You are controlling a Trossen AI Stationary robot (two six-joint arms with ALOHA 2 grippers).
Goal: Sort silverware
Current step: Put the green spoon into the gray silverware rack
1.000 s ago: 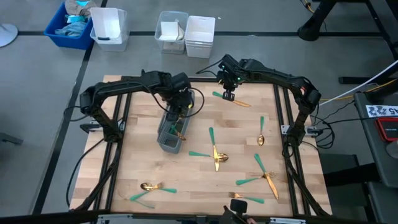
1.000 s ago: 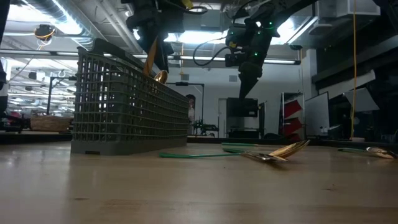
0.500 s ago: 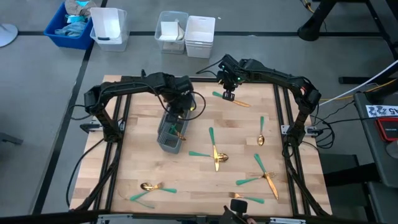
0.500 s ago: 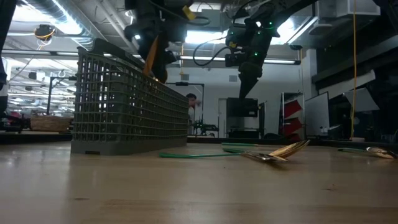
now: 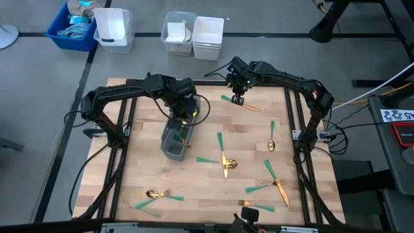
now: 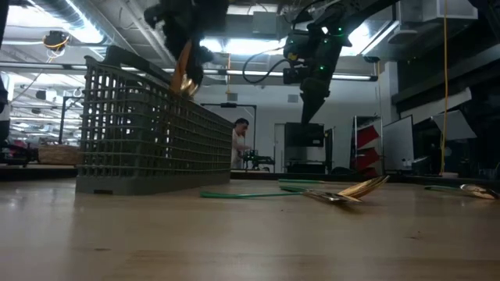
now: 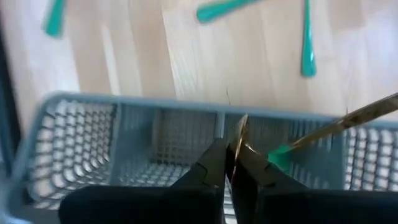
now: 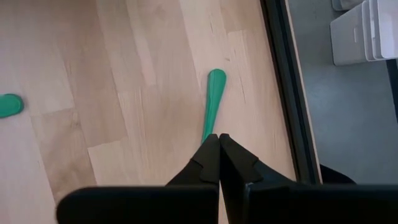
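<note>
A grey mesh caddy (image 5: 174, 139) stands left of the table's middle. My left gripper (image 5: 184, 118) hangs over it, shut on a gold piece of silverware (image 6: 183, 69) that slants up out of the caddy. Another piece (image 7: 348, 118) leans inside with its teal handle end down and its gold end past the rim. Near the far edge my right gripper (image 5: 237, 98) is shut and hovers above the teal handle (image 8: 211, 106) of a piece lying on the table; the low view shows this gripper (image 6: 308, 105) well clear of the table. More silverware (image 5: 223, 155) lies scattered on the wood. My left gripper pinches a thin gold metal part (image 7: 240, 132) of a piece between its two fingertips, seen edge-on in the wrist view. The fingers come from above, pointing down into the caddy. The piece slants below the fingers (image 6: 184, 55); its lower end is hidden by the caddy's mesh wall.
Loose pieces lie at the right (image 5: 272, 136), near right (image 5: 275, 181), near left (image 5: 158, 196) and near edge (image 5: 255, 207). White bins (image 5: 194, 32) and a blue bin (image 5: 71, 26) stand on the floor beyond the far edge. A person (image 6: 238, 144) shows in the room behind.
My left gripper has shut on the gold piece in the caddy and risen a little. The caddy has slid slightly toward the left.
</note>
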